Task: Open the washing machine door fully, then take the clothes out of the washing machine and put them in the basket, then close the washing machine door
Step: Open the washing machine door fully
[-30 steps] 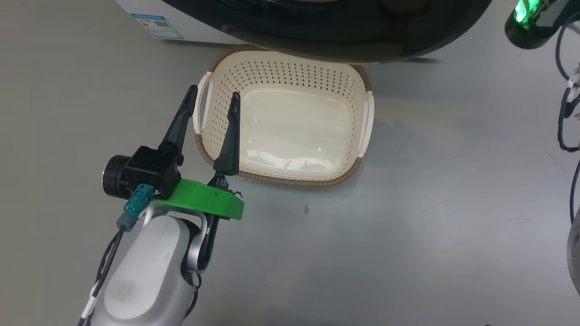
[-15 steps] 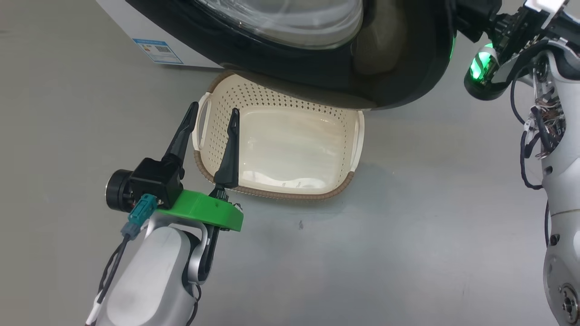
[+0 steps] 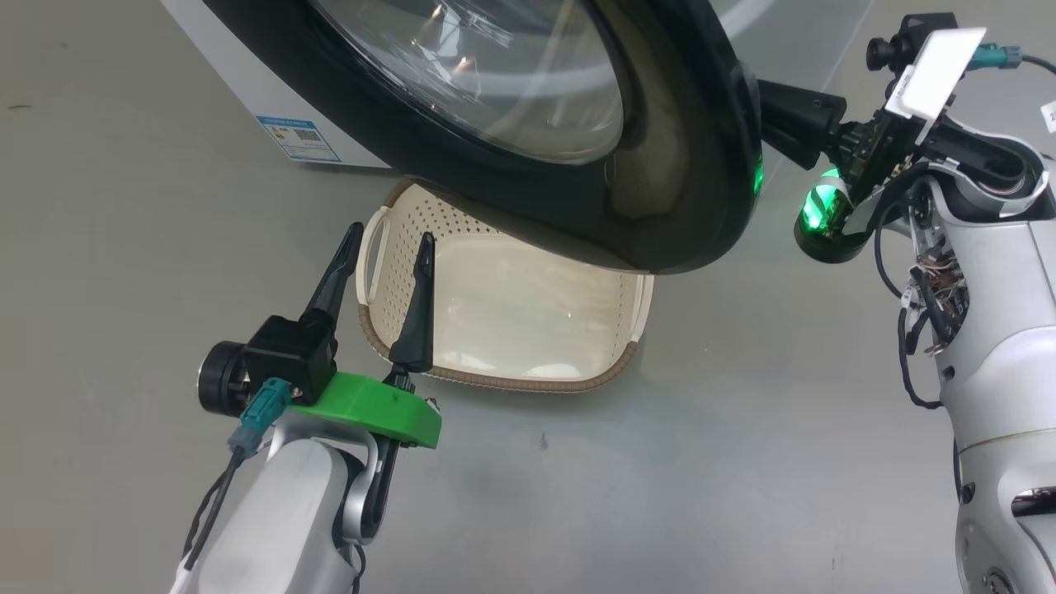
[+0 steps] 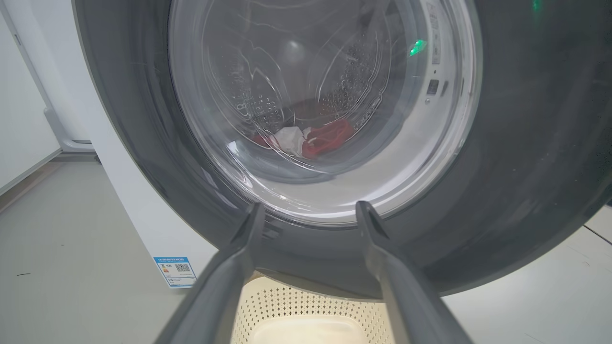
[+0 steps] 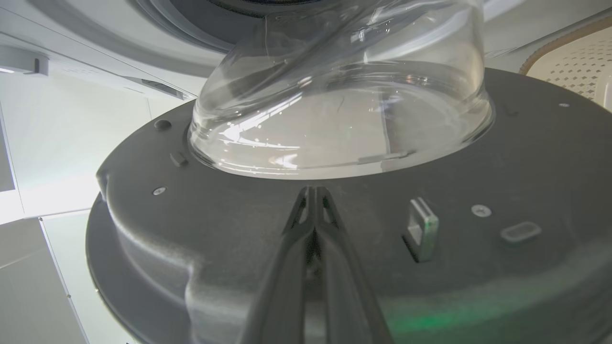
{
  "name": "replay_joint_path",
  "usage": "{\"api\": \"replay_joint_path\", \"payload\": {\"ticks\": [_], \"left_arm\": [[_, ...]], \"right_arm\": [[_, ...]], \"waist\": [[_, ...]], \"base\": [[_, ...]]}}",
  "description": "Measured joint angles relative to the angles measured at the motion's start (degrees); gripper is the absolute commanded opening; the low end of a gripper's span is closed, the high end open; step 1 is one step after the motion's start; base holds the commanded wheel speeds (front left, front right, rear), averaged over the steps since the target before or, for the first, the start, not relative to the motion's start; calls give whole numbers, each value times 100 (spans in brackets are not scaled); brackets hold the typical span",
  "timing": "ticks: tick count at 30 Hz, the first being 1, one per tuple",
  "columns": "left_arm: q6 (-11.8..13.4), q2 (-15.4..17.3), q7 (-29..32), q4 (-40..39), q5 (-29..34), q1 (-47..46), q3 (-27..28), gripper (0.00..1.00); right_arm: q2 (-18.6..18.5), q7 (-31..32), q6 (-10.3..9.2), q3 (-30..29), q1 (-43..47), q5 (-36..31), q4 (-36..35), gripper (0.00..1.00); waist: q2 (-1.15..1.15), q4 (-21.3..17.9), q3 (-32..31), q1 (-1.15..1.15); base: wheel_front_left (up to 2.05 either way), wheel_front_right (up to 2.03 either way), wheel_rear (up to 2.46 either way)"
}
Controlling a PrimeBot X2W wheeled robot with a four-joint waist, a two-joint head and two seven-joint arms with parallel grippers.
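- The washing machine door is held part-open above the basket; opening is judged unfinished. The clothes lie behind it.
- The right gripper, clenched and empty, is set at the door's inner face; an outward push is called for.
- The left gripper is held released before the door's outer face.

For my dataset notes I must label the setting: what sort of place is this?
Likely a laundry area, perhaps a test room: a white front-loading washing machine with a round black door, red clothes inside the drum, and a cream basket on the plain grey floor.
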Motion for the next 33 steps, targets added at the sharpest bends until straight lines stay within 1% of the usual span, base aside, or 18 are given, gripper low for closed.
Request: {"api": "replay_joint_path", "payload": {"ticks": [16, 33], "left_arm": [[-9, 3, 0, 166, 0, 318, 9, 100], [-57, 9, 0, 254, -7, 550, 1, 100]], "right_arm": [[224, 109, 93, 125, 739, 254, -60, 0], [278, 97, 103, 467, 1376, 459, -250, 0]], "waist": [[0, 102, -480, 0], [0, 473, -854, 0]], "base": [[0, 0, 0], [0, 0, 0]]}}
